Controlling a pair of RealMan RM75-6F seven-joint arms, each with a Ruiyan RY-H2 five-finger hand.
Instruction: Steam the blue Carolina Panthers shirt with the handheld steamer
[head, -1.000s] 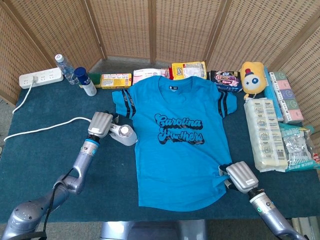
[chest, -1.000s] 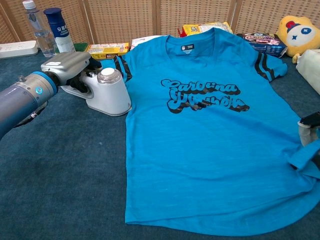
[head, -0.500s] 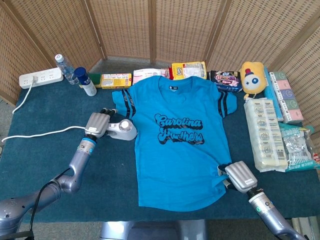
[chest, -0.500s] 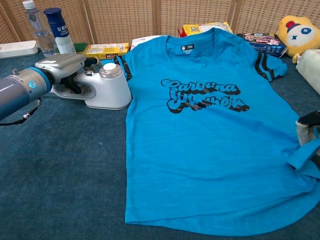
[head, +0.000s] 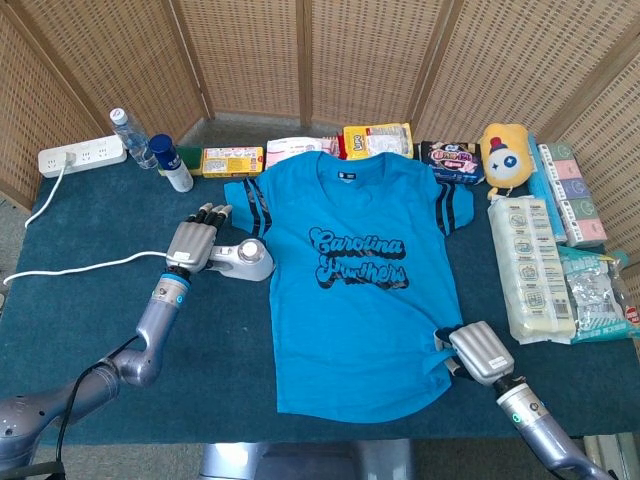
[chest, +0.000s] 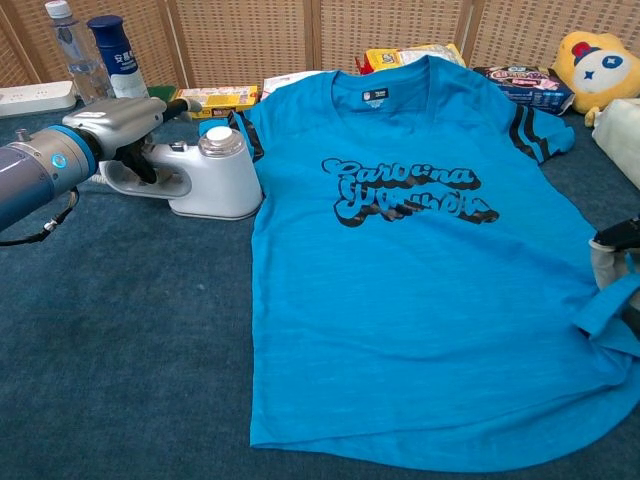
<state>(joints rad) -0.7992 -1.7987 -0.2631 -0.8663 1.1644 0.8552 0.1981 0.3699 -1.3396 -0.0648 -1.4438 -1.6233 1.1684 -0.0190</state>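
The blue Carolina Panthers shirt lies flat, front up, in the middle of the table. The white handheld steamer stands on the cloth just left of the shirt, by its striped sleeve. My left hand lies over the steamer's handle with its fingers stretched straight past it, not wrapped round. In the chest view the steamer sits right of that hand. My right hand pinches the shirt's lower hem at the near right corner, where the cloth is bunched up.
The steamer's white cord runs left across the table toward a power strip. Two bottles stand at the back left. Snack boxes line the back edge. A yellow plush and tissue packs fill the right side.
My left hand turned the steamer slightly where it stood beside the sleeve, then straightened its fingers off the handle. The right hand and the shirt have stayed put.
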